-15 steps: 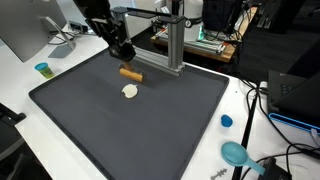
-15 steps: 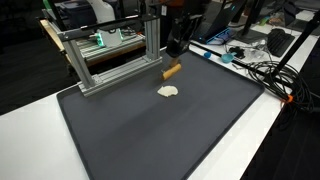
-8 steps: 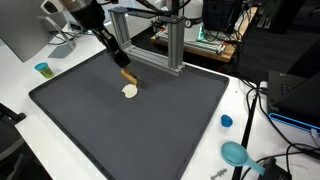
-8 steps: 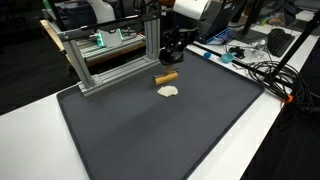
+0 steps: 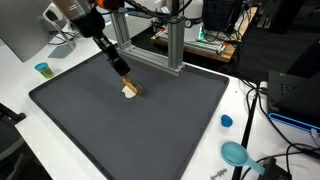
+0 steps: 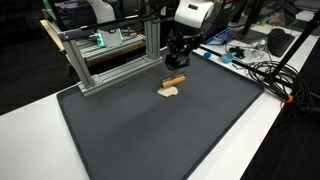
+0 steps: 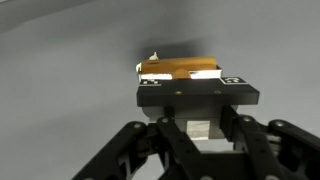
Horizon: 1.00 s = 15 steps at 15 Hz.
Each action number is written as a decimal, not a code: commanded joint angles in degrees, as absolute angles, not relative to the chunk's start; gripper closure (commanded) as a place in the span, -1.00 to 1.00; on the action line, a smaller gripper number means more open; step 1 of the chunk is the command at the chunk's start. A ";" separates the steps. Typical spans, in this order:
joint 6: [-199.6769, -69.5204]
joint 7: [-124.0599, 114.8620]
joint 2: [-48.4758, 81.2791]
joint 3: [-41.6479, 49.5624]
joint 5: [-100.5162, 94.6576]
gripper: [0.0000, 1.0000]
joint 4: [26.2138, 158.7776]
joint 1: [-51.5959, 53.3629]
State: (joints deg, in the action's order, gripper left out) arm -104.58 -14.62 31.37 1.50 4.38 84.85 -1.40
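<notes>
One brown stick (image 5: 130, 85) clamped in your gripper (image 5: 123, 75), low over the dark mat (image 5: 150, 130).

Your jaws stand narrow, closed on the stick, which lies crosswise at the fingertips in the wrist view, with white showing at its ends. Directly beneath the gripper, a small white lump (image 6: 169, 92) rests on the mat, with the stick right over it; whether the two touch, you cannot tell from any view. In both exterior views your arm hangs over this spot from above. Beyond the gripper, at the mat's edge, stands a metal frame (image 6: 110, 50). A small blue cup (image 5: 42, 69) sits well apart from the gripper, off the mat on the white table (image 5: 20, 95).
</notes>
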 commanded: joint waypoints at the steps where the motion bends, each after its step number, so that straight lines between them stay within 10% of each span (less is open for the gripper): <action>1: -104.91 -16.81 33.77 2.74 5.55 0.57 82.38 -1.74; 15: -97.39 -17.64 40.65 3.50 5.44 0.57 77.52 -1.98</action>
